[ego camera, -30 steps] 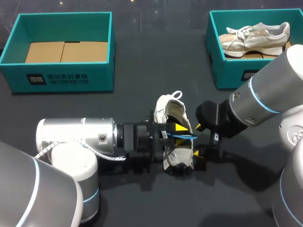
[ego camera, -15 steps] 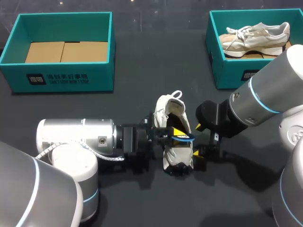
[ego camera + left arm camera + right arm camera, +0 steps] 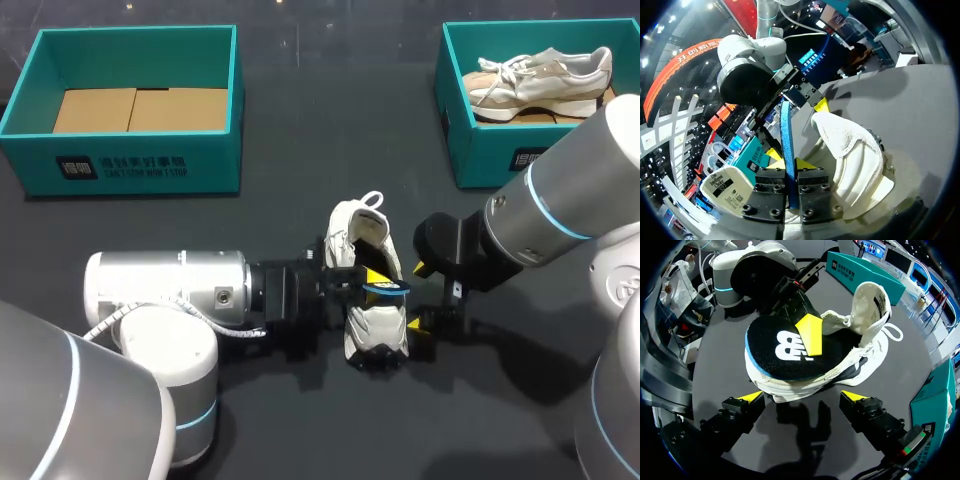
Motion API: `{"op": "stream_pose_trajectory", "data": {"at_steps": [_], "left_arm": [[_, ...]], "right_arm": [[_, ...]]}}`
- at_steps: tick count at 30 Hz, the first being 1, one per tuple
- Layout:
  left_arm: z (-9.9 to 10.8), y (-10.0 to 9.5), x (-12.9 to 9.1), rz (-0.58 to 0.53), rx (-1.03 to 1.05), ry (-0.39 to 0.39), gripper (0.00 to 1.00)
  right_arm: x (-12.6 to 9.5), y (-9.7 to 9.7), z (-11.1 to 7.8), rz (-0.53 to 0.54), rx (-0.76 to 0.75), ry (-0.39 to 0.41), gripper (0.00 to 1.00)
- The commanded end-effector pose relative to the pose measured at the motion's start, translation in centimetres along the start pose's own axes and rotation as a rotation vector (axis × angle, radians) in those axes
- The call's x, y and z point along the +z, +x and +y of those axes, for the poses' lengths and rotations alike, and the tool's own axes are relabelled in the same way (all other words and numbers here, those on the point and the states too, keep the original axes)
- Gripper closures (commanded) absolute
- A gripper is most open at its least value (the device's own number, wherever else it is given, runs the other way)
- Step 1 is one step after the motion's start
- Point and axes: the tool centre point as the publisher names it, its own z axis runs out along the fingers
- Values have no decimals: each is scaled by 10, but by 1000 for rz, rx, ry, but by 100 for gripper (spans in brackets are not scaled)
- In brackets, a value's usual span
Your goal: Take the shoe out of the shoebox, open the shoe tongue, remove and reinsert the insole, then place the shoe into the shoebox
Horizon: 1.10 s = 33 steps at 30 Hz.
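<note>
Insole step: left gripper (image 3: 789, 162) pinches insole (image 3: 786, 135) over shoe (image 3: 860, 347), right gripper (image 3: 804, 396) spread wide beside heel, likely next seat insole toe-first.

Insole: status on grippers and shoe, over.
Left gripper shut on insole. Right gripper open beside shoe. Insole partly out, shoe on table.

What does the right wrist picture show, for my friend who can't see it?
A white shoe sits on the dark table with its black, blue-edged insole sticking partly out, pinched by the left gripper with its yellow tips. The right gripper is open just in front of the shoe, one finger out to each side.
</note>
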Motion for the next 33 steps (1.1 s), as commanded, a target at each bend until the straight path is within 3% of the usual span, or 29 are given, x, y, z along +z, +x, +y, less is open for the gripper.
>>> {"op": "stream_pose_trajectory", "data": {"at_steps": [1,3,4,7,19,20,22,33], "left_arm": [[-5,-1,1,2,-1,10,100],[-11,-2,-1,-2,-8,33,100],[-13,-2,-2,-3,-7,34,89],[-22,-4,-5,-6,-17,66,83],[-52,-5,-10,10,11,129,82],[-52,-4,-9,11,11,130,84],[-50,-3,-7,15,15,129,100],[-19,6,6,36,47,56,100]], "right_arm": [[0,1,-1,-2,0,-1,0],[0,1,-1,-2,0,-1,0],[0,1,-1,-2,0,-1,0],[0,1,-1,-2,0,-1,0],[0,1,-1,-2,0,-1,0],[0,1,-1,-2,0,-1,0],[0,1,-1,-2,0,-1,0],[0,1,-1,-2,0,-1,0]]}}
